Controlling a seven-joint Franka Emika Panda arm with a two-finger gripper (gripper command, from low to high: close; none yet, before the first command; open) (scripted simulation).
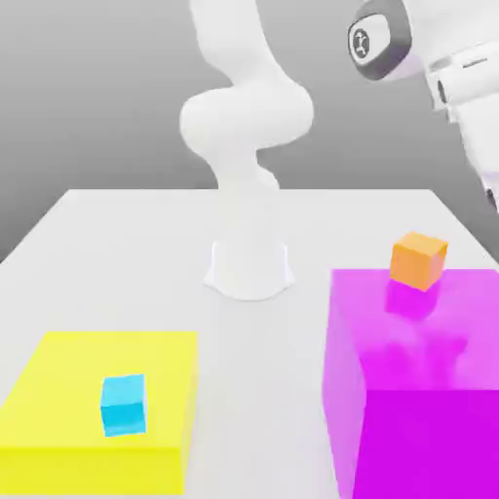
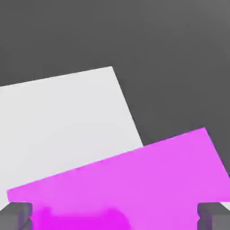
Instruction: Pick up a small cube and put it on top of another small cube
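orange cube [image 1: 419,260]: sat on tall magenta block [image 1: 419,429], exterior view's right
cyan cube [image 1: 124,404]: on low yellow block [image 1: 58,390], left
gripper [image 2: 115,218]: fingers spread wide, empty

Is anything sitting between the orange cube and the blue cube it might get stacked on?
Nothing visible stands between them. The orange cube rests on the tall magenta block, the blue cube on the low yellow block, with bare table between the blocks. The robot's base stands farther back.
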